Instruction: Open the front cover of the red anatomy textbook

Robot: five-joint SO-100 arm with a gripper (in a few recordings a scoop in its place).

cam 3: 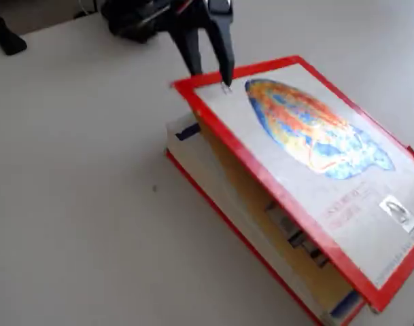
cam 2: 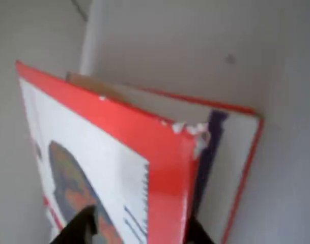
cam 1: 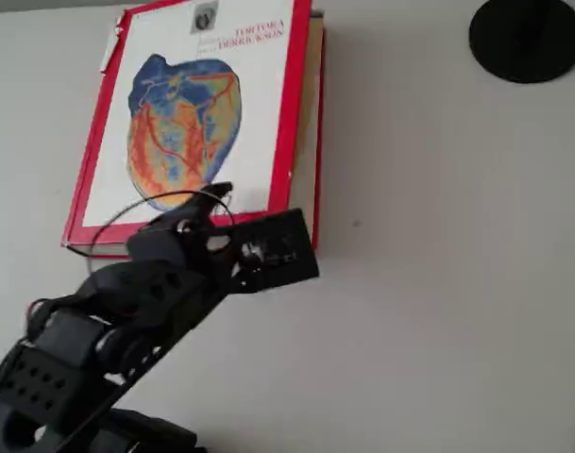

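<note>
White tabletop (cam 1: 438, 283) all round. Going left to right in the overhead view: black gripper (cam 3: 210, 75) at lower left, jaws pinching the near corner of the front cover (cam 3: 295, 142), which is lifted off the red anatomy textbook (cam 3: 261, 231) lying flat, then a black round disc (cam 1: 528, 38) at top right.

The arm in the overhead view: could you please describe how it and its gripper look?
The arm is all black, built from blocky, angular printed-looking segments, with a row of small holes on the lowest block. A thin dark cable arcs over the wrist. The gripper has two slim, black, tapering fingers. No markings are legible.
</note>
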